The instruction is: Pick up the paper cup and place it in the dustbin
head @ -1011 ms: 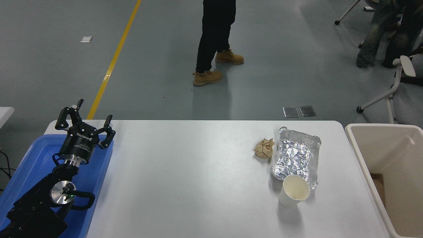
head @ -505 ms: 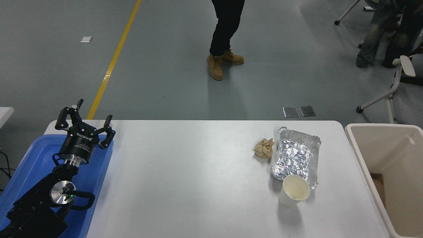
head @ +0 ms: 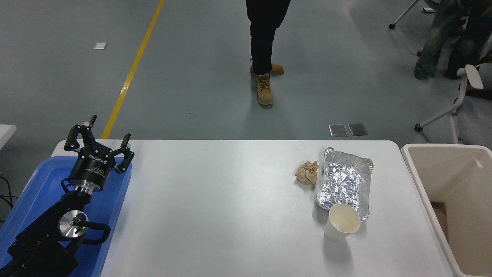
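Paper cup [head: 341,226]: one is counted
Paper ball [head: 307,172]: one
Foil tray [head: 344,183]: one
Dustbin [head: 422,186]: one
Blue tray [head: 34,182]: one
Robot hand [head: 99,139]: one is seen

Dustbin [head: 422,188] cut off at right and bottom edges; only part of its inside shows. Person [head: 265,42] beyond the table [head: 215,207] cut off above the legs. Blue tray [head: 34,181] runs off lower left, partly hidden behind left arm [head: 57,227].
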Controlling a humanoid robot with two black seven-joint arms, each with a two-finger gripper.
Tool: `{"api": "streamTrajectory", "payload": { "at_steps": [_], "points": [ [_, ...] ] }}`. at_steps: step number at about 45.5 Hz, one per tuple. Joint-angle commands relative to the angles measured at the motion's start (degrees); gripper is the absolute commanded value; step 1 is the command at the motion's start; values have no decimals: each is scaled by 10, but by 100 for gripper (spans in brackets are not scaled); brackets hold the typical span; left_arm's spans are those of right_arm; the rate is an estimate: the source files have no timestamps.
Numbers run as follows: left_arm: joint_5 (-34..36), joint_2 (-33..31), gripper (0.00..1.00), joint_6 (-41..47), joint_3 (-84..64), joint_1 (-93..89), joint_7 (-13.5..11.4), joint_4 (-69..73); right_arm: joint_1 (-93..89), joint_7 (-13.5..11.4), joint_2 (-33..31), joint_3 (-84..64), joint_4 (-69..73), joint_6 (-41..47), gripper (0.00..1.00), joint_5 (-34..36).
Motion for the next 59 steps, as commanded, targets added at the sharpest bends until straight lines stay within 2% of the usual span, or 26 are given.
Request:
{"api": "streamTrajectory", "payload": {
  "at_steps": [1, 22, 32, 38, 42, 47, 54, 59],
  "points": [
    [0, 0, 98, 0, 0, 0, 0, 0, 3, 0, -6, 0, 19, 3, 100, -1],
    [0, 0, 98, 0, 0, 0, 0, 0, 60, 1, -63, -11, 66, 6, 100, -1],
    [0, 0, 98, 0, 0, 0, 0, 0, 163, 2, -92, -194, 136, 5, 100, -3],
    [0, 0, 98, 0, 0, 0, 0, 0, 219, 5, -86, -264, 145, 6, 100, -4],
    [0, 0, 98, 0, 0, 0, 0, 0, 256, 20, -73, -274, 152, 7, 100, -4],
    [0, 0, 98, 0, 0, 0, 0, 0, 308, 60, -66, -276, 186, 10, 100, -12],
    [0, 0, 98, 0, 0, 0, 0, 0, 391, 116, -70, -296, 272, 14, 100, -81],
    [0, 0, 98, 0, 0, 0, 0, 0, 437, 134, -75, -299, 337, 15, 100, -146]
  ]
}}
